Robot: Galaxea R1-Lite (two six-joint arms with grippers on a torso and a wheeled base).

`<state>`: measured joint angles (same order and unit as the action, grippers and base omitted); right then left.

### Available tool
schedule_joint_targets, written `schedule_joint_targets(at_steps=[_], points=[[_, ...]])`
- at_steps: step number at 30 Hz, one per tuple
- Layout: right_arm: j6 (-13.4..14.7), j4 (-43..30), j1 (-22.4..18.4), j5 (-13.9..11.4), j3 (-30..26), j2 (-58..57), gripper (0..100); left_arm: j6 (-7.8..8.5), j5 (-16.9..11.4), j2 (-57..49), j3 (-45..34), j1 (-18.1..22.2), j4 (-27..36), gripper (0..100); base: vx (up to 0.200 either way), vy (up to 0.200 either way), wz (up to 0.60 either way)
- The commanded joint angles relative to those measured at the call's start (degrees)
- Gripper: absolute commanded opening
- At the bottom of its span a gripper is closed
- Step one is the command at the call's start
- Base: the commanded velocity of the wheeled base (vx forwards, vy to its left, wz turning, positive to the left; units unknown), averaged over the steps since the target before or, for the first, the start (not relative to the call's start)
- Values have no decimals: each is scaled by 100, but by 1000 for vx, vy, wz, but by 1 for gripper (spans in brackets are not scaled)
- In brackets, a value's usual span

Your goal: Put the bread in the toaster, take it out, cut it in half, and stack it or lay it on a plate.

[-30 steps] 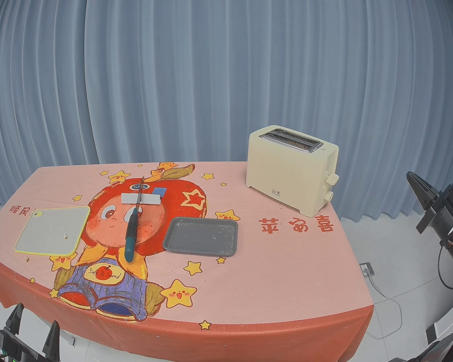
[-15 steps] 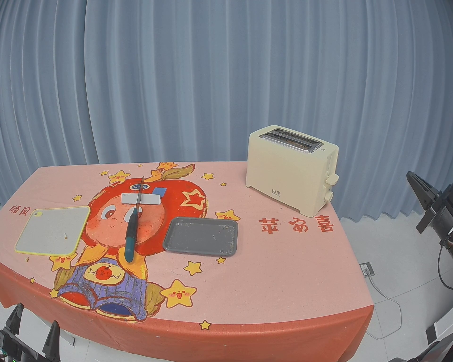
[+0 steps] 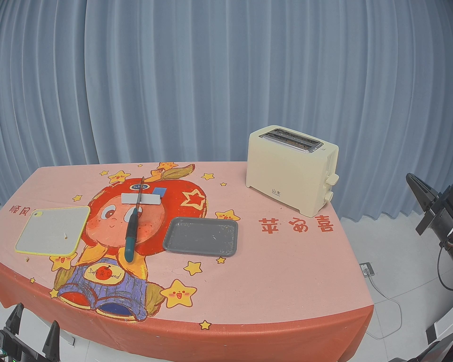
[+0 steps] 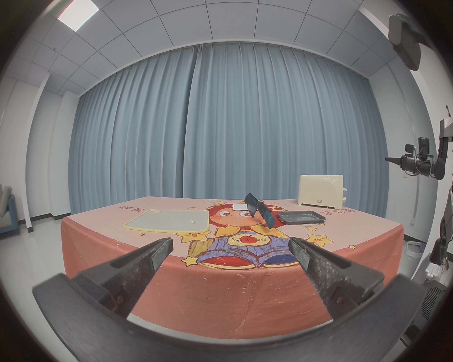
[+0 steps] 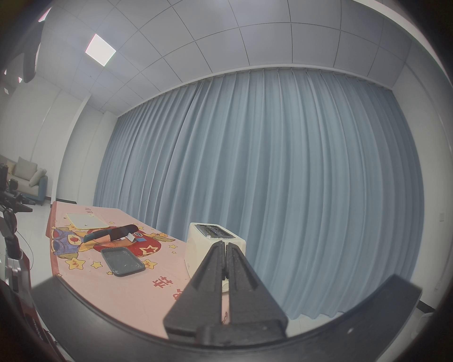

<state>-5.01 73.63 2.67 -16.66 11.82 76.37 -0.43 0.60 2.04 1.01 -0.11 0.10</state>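
Toaster (image 3: 290, 169), knife (image 3: 132, 226), tray (image 3: 200, 236): one each

This looks like an office-style test room. A grey-blue curtain (image 3: 188, 70) covers the whole back wall. A tiled drop ceiling (image 4: 264, 19) holds a flat panel light (image 4: 78, 13). The pale floor has a socket (image 3: 366, 269) set into it. The worktop (image 3: 292, 254) wears a cartoon tablecloth (image 3: 118, 226) and carries a toaster (image 3: 290, 167).
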Motion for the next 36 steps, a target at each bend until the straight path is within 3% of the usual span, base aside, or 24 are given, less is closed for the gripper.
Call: schedule_joint_targets(at_steps=[1,36], points=[[0,2,5,-3,-5,9,0,-1,2,-1,-101,2,-1,100,0,0,0],[-70,2,5,-12,-57,9,0,-1,2,-1,-101,2,-1,100,0,0,0]])
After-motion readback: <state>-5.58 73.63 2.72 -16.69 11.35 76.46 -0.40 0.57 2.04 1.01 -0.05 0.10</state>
